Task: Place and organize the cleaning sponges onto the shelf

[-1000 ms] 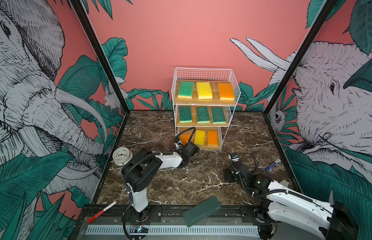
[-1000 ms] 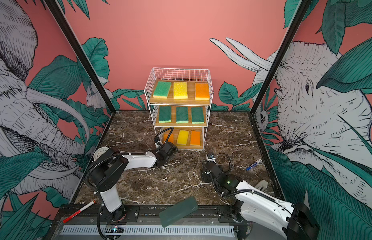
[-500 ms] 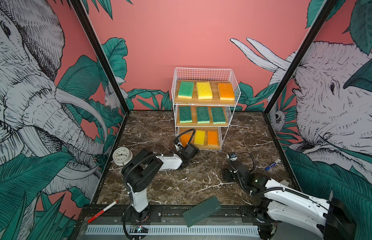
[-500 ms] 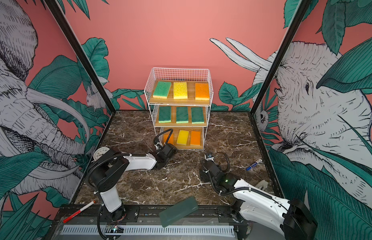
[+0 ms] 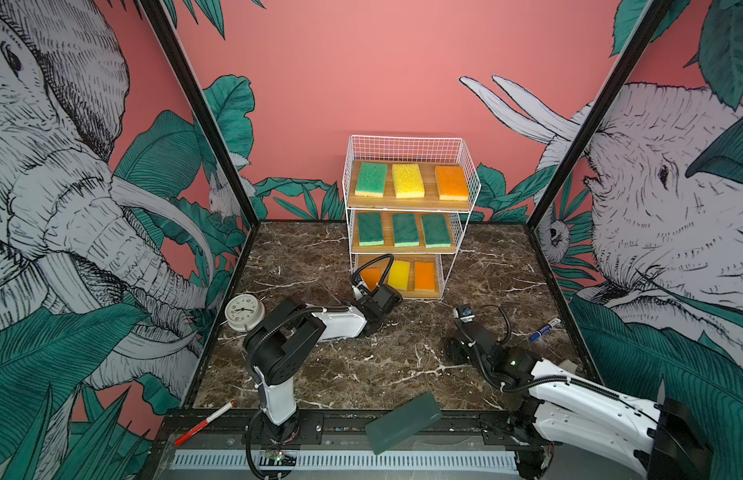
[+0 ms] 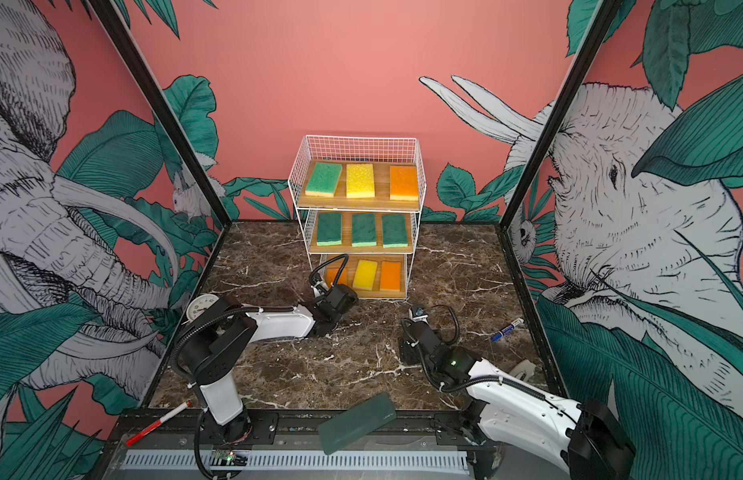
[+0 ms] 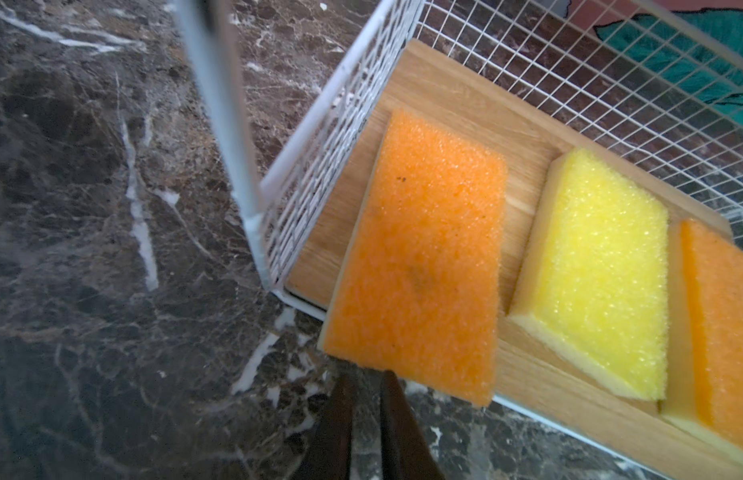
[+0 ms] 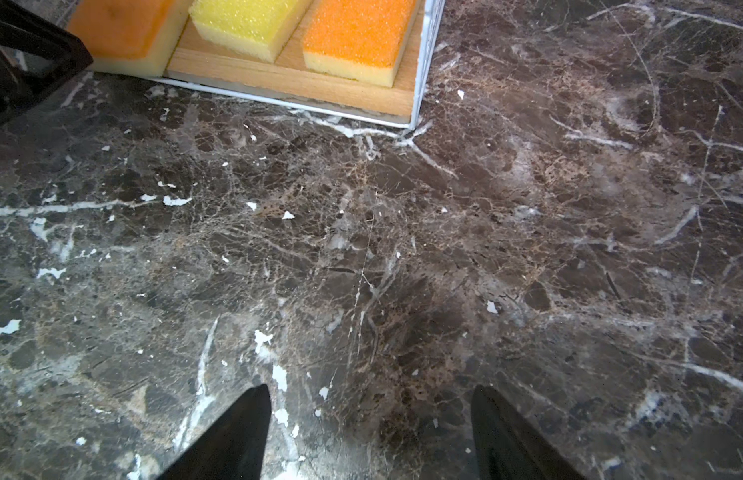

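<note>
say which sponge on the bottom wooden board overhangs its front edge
The left-end orange foam sponge, by the left gripper; the yellow sponge and right-end orange sponge lie fully on the wooden board.

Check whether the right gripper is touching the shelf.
Apart. In the right wrist view, bare tabletop lies between the open right gripper and the shelf.

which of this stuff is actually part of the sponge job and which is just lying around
Job: nine cleaning sponges, three per board; the shelf.
Lying about: alarm clock; red-and-white pen; blue marker; dark green slab at the front edge.
</note>
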Controlling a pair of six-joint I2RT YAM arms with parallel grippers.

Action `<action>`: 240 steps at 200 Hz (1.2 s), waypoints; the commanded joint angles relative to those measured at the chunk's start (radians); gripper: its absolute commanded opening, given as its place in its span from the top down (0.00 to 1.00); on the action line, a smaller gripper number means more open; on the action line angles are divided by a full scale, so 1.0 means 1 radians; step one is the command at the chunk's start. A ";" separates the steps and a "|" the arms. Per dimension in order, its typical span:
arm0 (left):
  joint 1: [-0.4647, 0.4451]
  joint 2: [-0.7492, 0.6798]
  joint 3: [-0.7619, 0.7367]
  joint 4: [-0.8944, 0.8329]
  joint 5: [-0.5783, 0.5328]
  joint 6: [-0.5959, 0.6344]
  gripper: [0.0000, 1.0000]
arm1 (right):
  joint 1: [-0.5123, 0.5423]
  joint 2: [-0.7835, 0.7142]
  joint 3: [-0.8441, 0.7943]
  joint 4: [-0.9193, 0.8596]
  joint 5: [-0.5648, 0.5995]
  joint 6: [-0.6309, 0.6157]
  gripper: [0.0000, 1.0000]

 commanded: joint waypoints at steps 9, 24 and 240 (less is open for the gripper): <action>0.002 0.007 0.038 -0.012 -0.041 0.012 0.83 | 0.004 -0.013 -0.017 0.027 0.007 -0.003 0.22; 0.002 0.015 0.047 -0.007 -0.038 0.011 0.83 | 0.004 -0.014 -0.021 0.026 0.008 -0.003 0.22; -0.052 -0.139 -0.011 -0.129 -0.012 -0.037 0.84 | 0.004 -0.110 -0.052 0.008 0.018 -0.002 0.22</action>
